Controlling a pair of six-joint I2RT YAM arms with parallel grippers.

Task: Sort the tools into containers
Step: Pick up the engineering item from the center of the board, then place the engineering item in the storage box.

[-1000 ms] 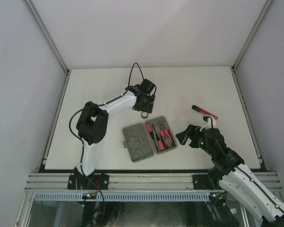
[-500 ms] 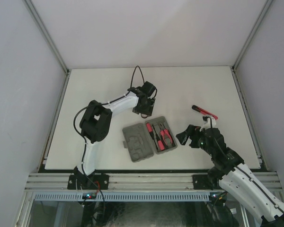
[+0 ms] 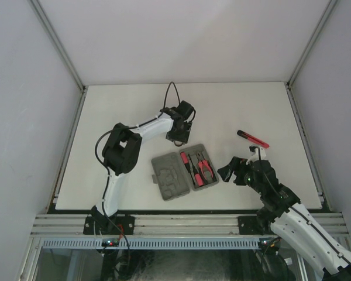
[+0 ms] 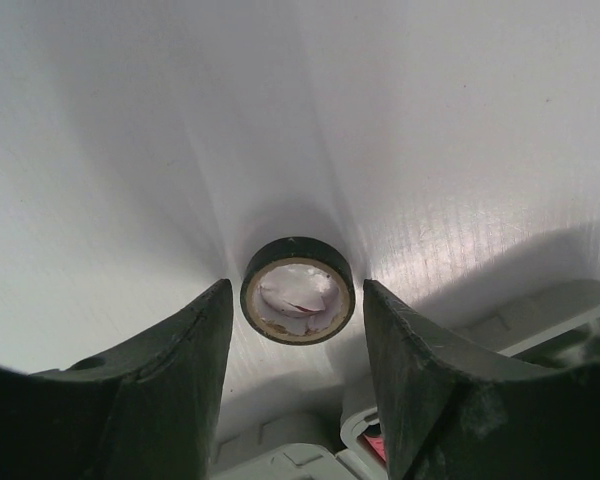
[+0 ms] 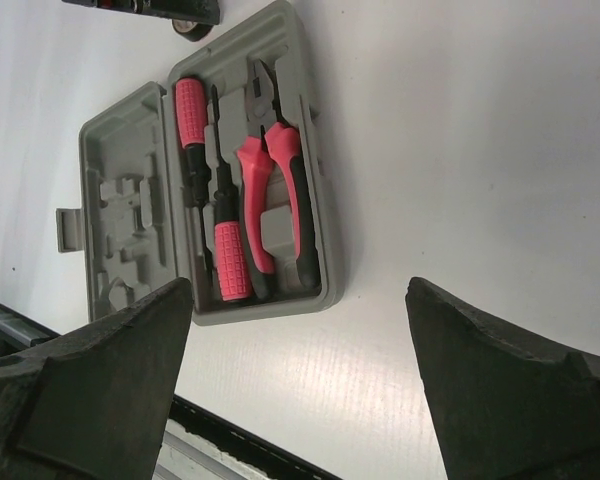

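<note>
My left arm (image 3: 121, 153) has folded: its elbow has swung away from the left edge of the tabletop (image 3: 281, 105), toward the far edge and the middle. The left tool (image 4: 298, 300) has dropped over the black ring (image 4: 300, 248). A second ago that ring lay in plain sight from above, just on the near-edge side of the tool, and now part of it still shows there. The tool's fingers (image 4: 215, 330) have drawn in slightly and now stand on either side of the ring, with a gap showing at each side.
</note>
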